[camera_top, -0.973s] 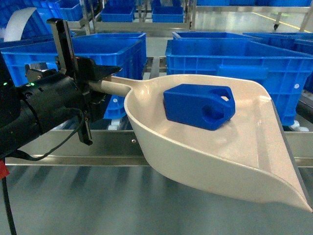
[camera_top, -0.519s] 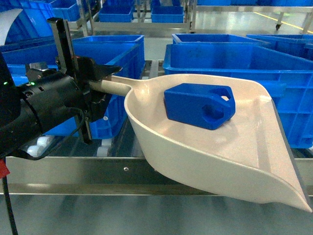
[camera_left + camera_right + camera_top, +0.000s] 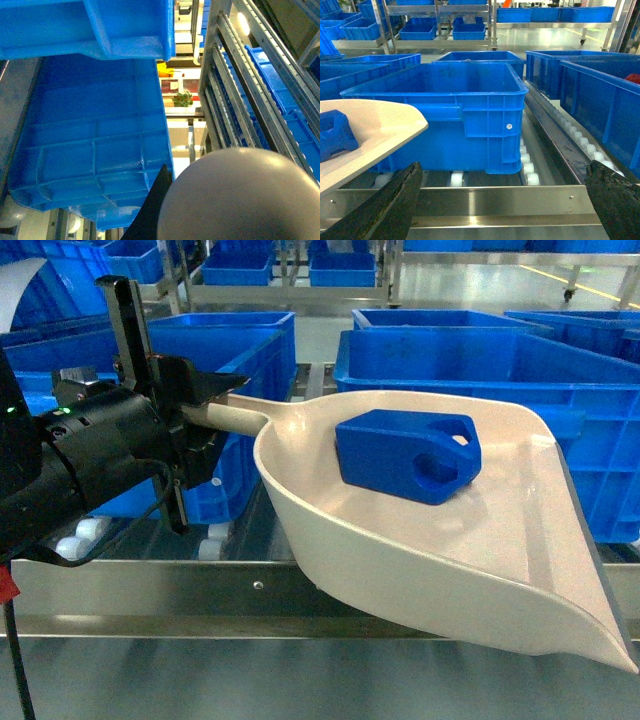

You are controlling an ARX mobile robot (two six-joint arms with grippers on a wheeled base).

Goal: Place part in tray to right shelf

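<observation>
A: Item one: the small bright-blue plastic block with a round bore and slotted cutout (image 3: 407,454). Location?

B: Lying loose in the bowl of the cream plastic dustpan-shaped scoop (image 3: 520,570), touching its floor, nothing pinning it. Rigid moulded plastic, probably light; glossy on glossy, so I'd judge it ready to slide once the scoop tips.

A: Item two: the scoop itself.

B: Smooth, stiff, thin-walled, with a wide flat lip and a slim round handle. Take it by the handle, as now: the left hand (image 3: 205,410) is pinched on that handle close to the bowl (a long lever, so the lip end may sag).

A: Item three: the stainless-steel roller rack with small white rollers (image 3: 470,200).

B: Flat brushed front rail, hard and slick; large blue ribbed plastic crates (image 3: 455,105) stand on it just behind the scoop.

A: Right hand (image 3: 505,200)?

B: Spread wide, empty, its dark textured fingers (image 3: 385,210) framing the rail (seen from the right wrist).
</observation>
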